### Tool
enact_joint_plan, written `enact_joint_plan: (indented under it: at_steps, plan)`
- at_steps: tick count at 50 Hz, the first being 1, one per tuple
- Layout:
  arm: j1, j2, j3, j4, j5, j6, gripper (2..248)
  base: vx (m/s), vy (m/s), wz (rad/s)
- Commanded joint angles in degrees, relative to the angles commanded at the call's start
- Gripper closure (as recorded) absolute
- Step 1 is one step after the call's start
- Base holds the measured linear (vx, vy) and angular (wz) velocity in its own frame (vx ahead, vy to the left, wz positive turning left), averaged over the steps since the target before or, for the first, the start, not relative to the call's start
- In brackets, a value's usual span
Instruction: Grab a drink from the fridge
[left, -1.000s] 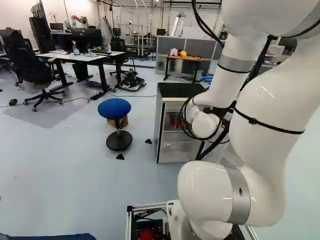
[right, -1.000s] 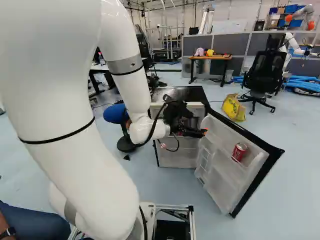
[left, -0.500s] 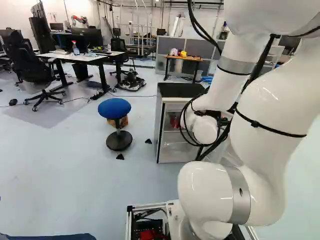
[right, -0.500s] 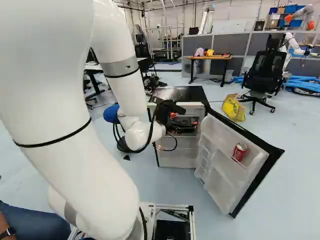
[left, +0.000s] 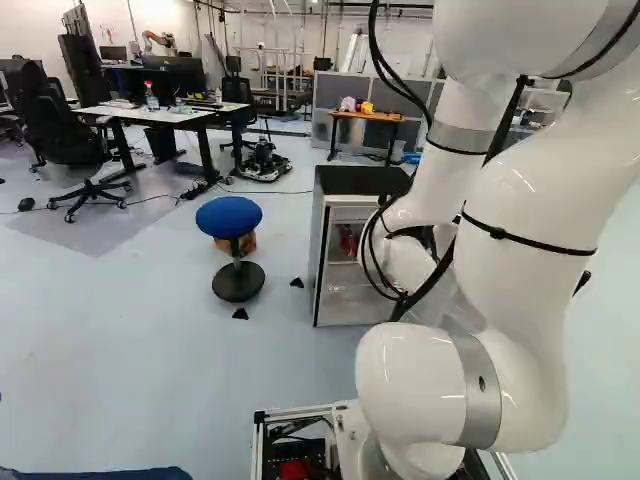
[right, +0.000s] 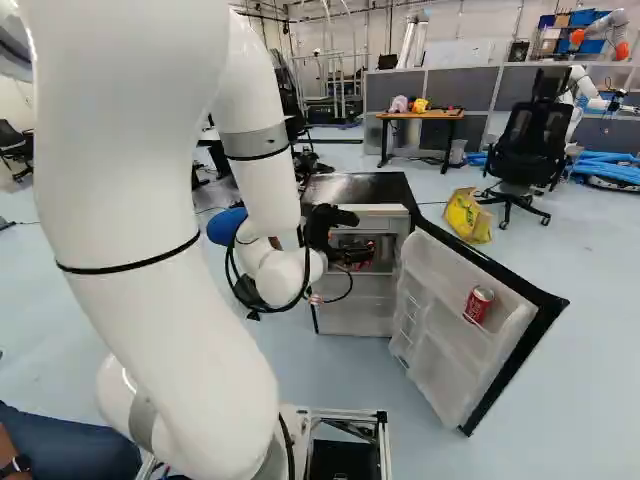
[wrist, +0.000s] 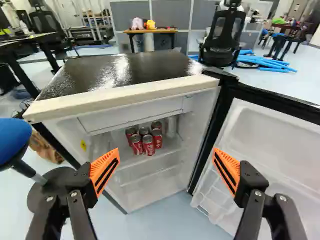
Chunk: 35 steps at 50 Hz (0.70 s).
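In the right base view my gripper (right: 352, 252) is in front of the fridge's open front. The wrist view shows the gripper (wrist: 166, 170) open, its orange-padded fingers wide apart with nothing between them. Ahead stands the fridge (wrist: 135, 95), door (wrist: 275, 135) swung out. Several red drink cans (wrist: 148, 144) stand grouped on its upper shelf, with a silver can (wrist: 171, 126) beside them. Another red can (right: 479, 303) sits in the door's rack in the right base view. In the left base view the arm hides part of the fridge (left: 340, 270).
A blue stool (left: 230, 218) stands left of the fridge. Behind are a small wooden-topped table (right: 420, 115), a black office chair (right: 527, 150) and a yellow bag (right: 467, 216). Another robot (right: 590, 95) is at the far right of the right base view.
My arm has shifted and its wrist has turned, so the gripper now points toward the fridge's inside instead of across its front toward the door. The base and fridge have stayed put.
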<state>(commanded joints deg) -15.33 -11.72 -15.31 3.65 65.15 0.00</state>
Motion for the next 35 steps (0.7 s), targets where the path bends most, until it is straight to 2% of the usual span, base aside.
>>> enact_joint_plan:
  at_steps: [11,35]
  plan:
    - [-0.02,-2.38,-0.75,-4.61,-0.40,0.00,3,0.000,0.000,0.000]
    - [-0.78,-8.94,-4.33,-6.99,-0.40,0.00,3,0.000,0.000,0.000]
